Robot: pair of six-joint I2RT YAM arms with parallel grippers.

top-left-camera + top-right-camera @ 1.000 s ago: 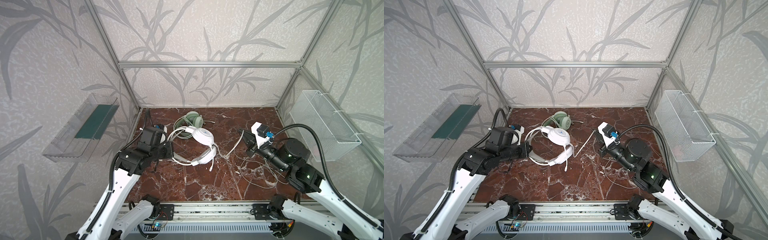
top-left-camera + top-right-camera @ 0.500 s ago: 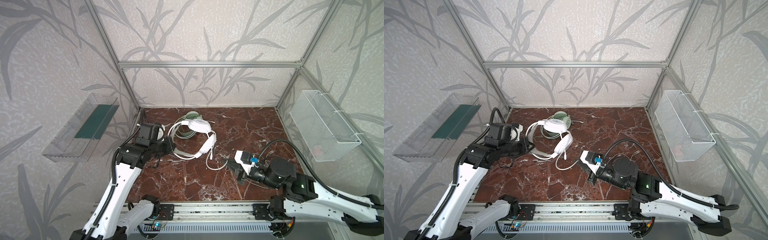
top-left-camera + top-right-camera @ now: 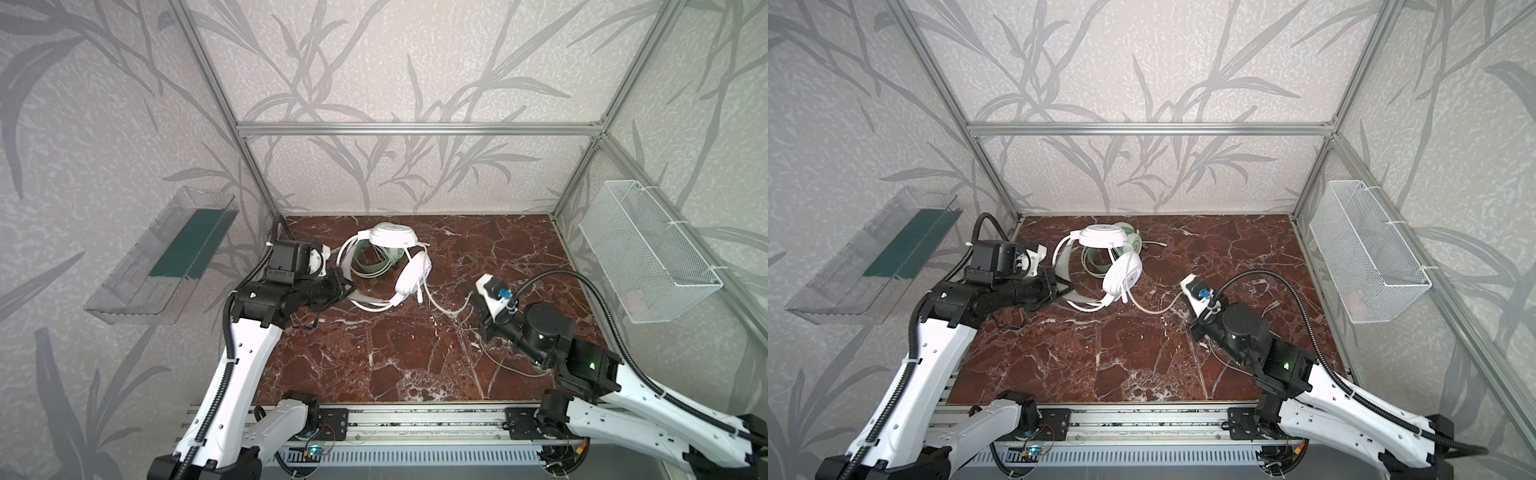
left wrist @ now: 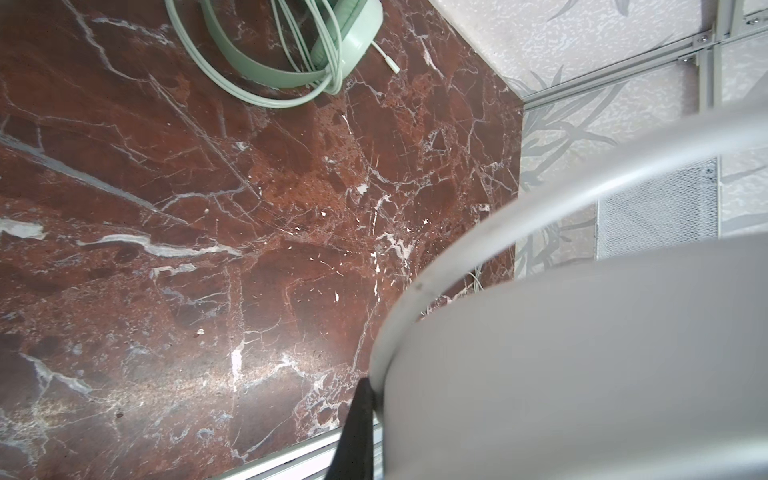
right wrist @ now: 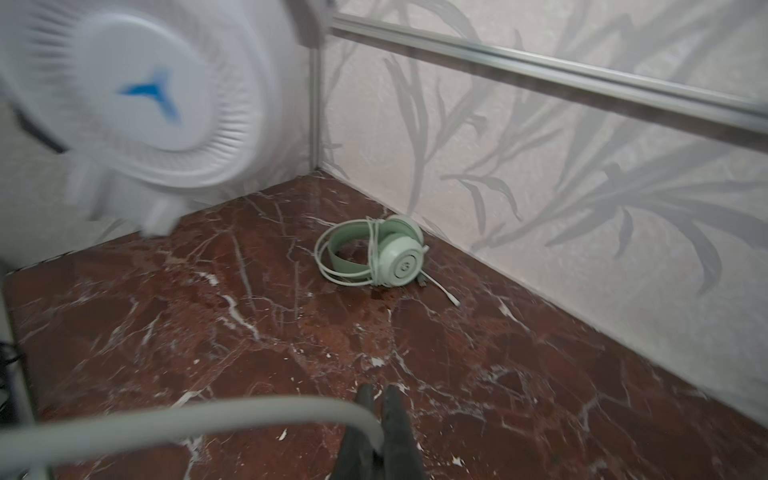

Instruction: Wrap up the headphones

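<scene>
The white headphones (image 3: pixel 412 275) hang above the floor, and my left gripper (image 3: pixel 343 286) is shut on their headband (image 4: pixel 582 353). One black finger (image 4: pixel 358 415) shows against that band. One cup carries a blue logo (image 5: pixel 151 93). Their pale cable (image 3: pixel 440 305) runs right to my right gripper (image 5: pixel 379 401), which is shut on it low over the floor; the gripper is tucked under its camera mount in both top views. The mint-green headphones (image 5: pixel 374 253) lie at the back with their cable coiled around them, partly behind the white ones (image 3: pixel 1128 236).
A clear plastic bin (image 3: pixel 166 266) hangs on the left wall and a wire basket (image 3: pixel 648 266) on the right wall. A thin loose wire (image 3: pixel 513 368) lies on the red marble floor (image 3: pixel 374 353) by the right arm. Metal frame posts mark the corners.
My left gripper carried the white headphones back over the mint-green pair and turned them. My right gripper swung toward the front with the cable, then came back to the right-middle.
</scene>
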